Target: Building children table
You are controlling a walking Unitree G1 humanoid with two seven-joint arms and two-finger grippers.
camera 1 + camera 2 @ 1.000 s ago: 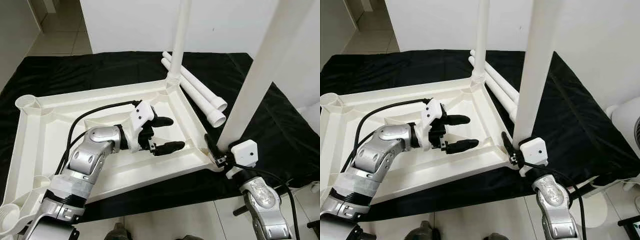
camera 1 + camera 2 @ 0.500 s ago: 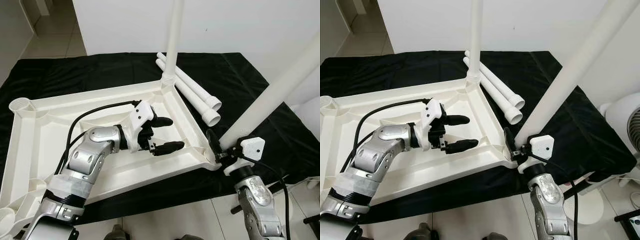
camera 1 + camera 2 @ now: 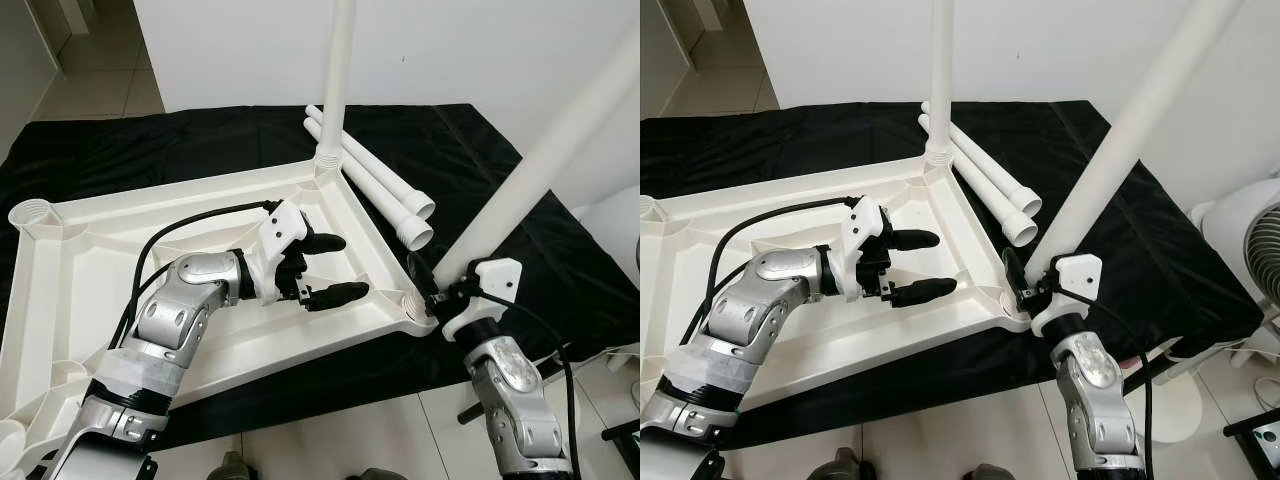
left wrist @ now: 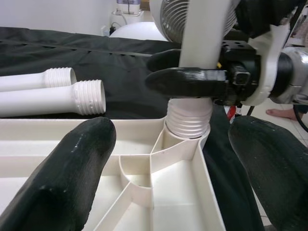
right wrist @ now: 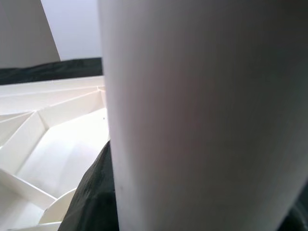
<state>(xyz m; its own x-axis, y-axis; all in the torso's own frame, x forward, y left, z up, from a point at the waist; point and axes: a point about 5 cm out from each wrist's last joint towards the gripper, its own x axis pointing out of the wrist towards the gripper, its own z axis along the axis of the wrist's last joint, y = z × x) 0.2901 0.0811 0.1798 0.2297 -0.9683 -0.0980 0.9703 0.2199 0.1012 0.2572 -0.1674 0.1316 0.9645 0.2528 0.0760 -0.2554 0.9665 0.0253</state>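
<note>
Your right tool (image 3: 432, 293) clamps tilted leg (image 3: 540, 165) at tabletop (image 3: 70, 262) corner socket, 4 o'clock. Left tool (image 3: 328, 268) wide, empty. Risk: tilt cross-threads leg; straighten first.

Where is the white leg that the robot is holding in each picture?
Left eye view: the held leg slants up from the tabletop's near right corner, clamped by the right gripper.
Right eye view: the same leg, right of centre.
Left wrist view: its threaded end enters the corner socket.
Right wrist view: leg up close.
Shared landmark: the white tabletop.
</note>
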